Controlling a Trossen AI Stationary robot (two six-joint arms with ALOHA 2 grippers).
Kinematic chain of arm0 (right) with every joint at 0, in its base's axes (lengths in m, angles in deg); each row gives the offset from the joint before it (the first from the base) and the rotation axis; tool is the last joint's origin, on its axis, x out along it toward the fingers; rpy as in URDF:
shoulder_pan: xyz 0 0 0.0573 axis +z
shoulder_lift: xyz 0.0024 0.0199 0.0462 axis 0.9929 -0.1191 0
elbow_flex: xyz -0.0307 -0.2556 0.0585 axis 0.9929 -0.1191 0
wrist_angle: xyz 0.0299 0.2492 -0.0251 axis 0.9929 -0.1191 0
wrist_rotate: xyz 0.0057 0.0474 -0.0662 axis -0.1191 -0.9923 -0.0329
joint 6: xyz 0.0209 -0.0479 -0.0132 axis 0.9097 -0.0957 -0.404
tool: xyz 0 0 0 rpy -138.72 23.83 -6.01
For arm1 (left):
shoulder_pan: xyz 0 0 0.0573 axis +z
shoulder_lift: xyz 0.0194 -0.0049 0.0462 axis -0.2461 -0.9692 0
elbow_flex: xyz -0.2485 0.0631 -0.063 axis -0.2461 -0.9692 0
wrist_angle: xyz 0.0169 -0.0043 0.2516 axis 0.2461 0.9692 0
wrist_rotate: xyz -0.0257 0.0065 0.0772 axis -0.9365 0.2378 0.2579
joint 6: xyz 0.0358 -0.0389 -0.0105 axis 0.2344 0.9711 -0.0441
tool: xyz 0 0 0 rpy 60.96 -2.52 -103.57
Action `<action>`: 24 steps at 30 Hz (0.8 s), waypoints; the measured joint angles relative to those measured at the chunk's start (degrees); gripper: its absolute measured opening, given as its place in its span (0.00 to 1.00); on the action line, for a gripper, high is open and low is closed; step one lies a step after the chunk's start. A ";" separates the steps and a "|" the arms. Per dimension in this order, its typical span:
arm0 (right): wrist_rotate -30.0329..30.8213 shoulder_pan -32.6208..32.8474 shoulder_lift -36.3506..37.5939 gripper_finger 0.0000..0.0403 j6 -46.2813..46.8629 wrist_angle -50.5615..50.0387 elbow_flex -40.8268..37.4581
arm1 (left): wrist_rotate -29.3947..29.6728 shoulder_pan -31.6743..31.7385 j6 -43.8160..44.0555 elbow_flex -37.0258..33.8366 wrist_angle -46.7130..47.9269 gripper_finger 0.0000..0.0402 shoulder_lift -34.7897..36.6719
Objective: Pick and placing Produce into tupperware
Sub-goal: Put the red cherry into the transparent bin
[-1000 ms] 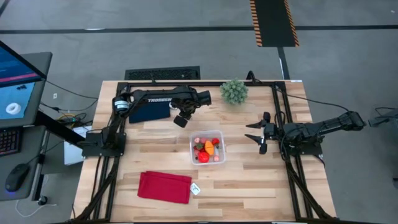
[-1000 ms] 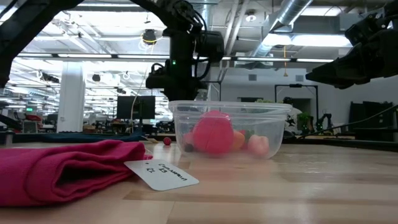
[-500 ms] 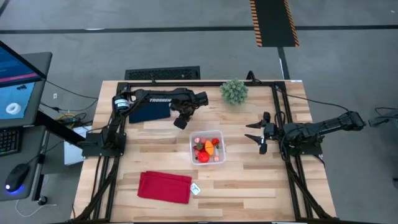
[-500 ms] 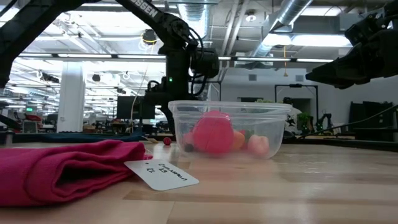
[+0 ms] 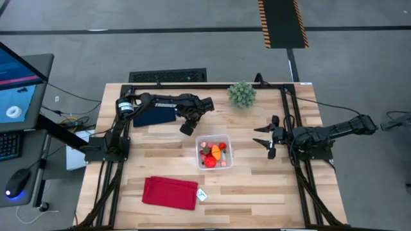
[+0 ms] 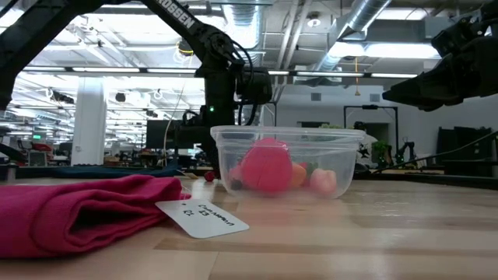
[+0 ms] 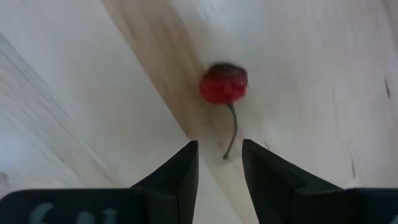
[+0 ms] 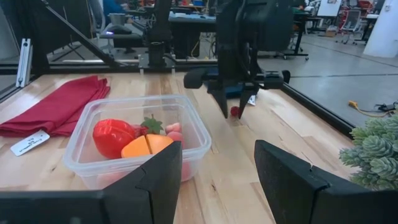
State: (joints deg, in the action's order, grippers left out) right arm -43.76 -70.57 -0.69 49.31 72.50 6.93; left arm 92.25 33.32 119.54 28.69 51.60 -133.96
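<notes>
jaws of the left gripper [image 7: 219, 163] stand a little apart with nothing between them, hanging just above a small red cherry [image 7: 223, 84] that lies loose on the desk [image 5: 257, 186], its thin stem trailing toward the gap; in the right wrist view the same cherry sits on the wood just beyond the tupperware [image 8: 140, 140]. the right gripper [image 5: 266, 137] waits well off to the side, jaws spread and empty

the cherry looks light, smooth and round, so it would likely roll or squirt out if pinched off-centre; the safest hold seems to be across the middle of the red body, not the flimsy stem

the tupperware is a clear, thin-walled box near the desk's middle, probably light enough to slide if bumped. it already holds a large red piece [image 8: 114, 137], an orange piece [image 8: 148, 146], a strawberry-like one and some pink bits
</notes>
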 joint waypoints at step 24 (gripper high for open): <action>0.00 -0.01 0.00 0.56 0.00 0.00 0.00 | 1.98 0.20 -2.53 -2.24 -4.35 0.00 0.15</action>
State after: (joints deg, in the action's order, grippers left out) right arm -43.76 -70.58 -0.69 49.31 72.50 6.93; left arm 94.23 33.51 117.01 26.46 47.25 -133.81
